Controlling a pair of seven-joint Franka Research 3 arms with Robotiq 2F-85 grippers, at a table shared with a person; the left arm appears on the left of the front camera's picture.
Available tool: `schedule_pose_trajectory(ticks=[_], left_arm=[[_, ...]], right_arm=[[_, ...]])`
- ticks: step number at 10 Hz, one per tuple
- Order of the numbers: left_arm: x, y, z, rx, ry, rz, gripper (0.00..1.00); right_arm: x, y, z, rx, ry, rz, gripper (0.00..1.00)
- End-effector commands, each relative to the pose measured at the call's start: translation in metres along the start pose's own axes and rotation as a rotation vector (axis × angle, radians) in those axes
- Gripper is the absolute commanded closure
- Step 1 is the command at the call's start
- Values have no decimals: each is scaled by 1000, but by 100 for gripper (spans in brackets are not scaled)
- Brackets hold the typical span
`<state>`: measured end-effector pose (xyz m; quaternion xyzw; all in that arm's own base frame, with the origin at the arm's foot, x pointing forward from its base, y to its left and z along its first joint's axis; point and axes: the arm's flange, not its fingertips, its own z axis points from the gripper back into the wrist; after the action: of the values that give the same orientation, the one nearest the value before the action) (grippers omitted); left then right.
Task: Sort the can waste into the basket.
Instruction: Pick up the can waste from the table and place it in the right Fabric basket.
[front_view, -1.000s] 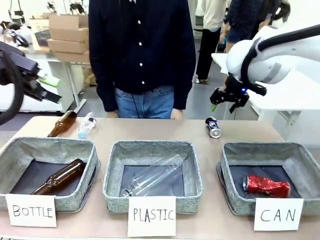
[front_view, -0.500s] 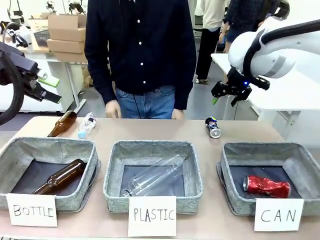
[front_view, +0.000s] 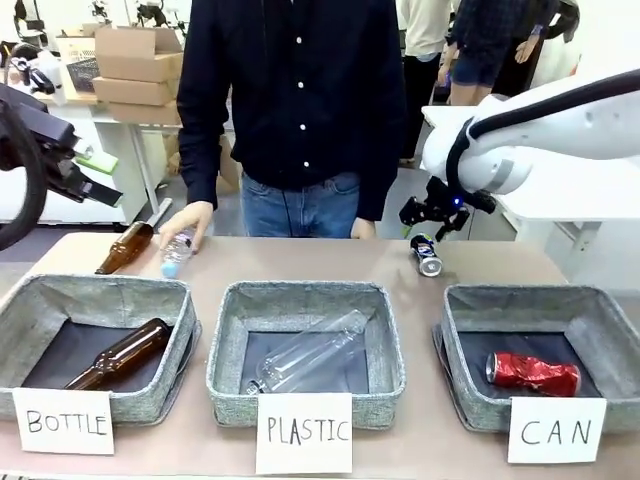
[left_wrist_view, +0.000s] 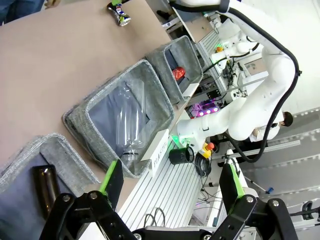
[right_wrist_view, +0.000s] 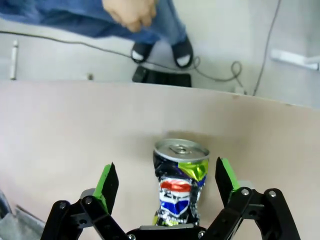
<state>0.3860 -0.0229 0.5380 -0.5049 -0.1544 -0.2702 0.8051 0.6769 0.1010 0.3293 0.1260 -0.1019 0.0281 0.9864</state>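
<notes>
A dark blue dented can (front_view: 427, 254) lies on the table behind the basket carded "CAN" (front_view: 470, 312); in the right wrist view that blue can (right_wrist_view: 179, 183) sits between the open fingers of my right gripper (right_wrist_view: 167, 178). My right gripper (front_view: 425, 218) hovers just above it. The red dented can (front_view: 533, 372) lies inside the basket, where the left wrist view also catches the red can (left_wrist_view: 178, 74). My left gripper (left_wrist_view: 172, 175) is open and holds nothing, high over the left side of the table.
Bins carded "BOTTLE" (front_view: 30, 310) and "PLASTIC" (front_view: 390, 345) hold a brown bottle (front_view: 120, 354) and a clear bottle (front_view: 305, 355). Behind them lie another brown bottle (front_view: 124, 247) and a small plastic bottle (front_view: 175, 252), with the person's hand (front_view: 190, 222) on it.
My right gripper has swung left and down to just above the blue can. The person's hand has reached forward onto the small plastic bottle.
</notes>
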Motion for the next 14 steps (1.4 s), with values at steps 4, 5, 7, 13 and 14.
schedule_pose_trajectory(ticks=[4,5,7,13,14], left_arm=[[-1,-1,2,5,11,-18,0],[-1,-1,2,5,11,-18,0],[-1,-1,2,5,11,-18,0],[-1,-1,2,5,11,-18,0],[-1,-1,2,5,11,-18,0]], right_arm=[[7,8,1,-191,114,-19,0],[7,10,-3,-204,134,-6,0],[8,14,-11,-204,158,13,0],[8,18,-19,-248,199,30,100],[8,18,-20,-256,205,31,100]])
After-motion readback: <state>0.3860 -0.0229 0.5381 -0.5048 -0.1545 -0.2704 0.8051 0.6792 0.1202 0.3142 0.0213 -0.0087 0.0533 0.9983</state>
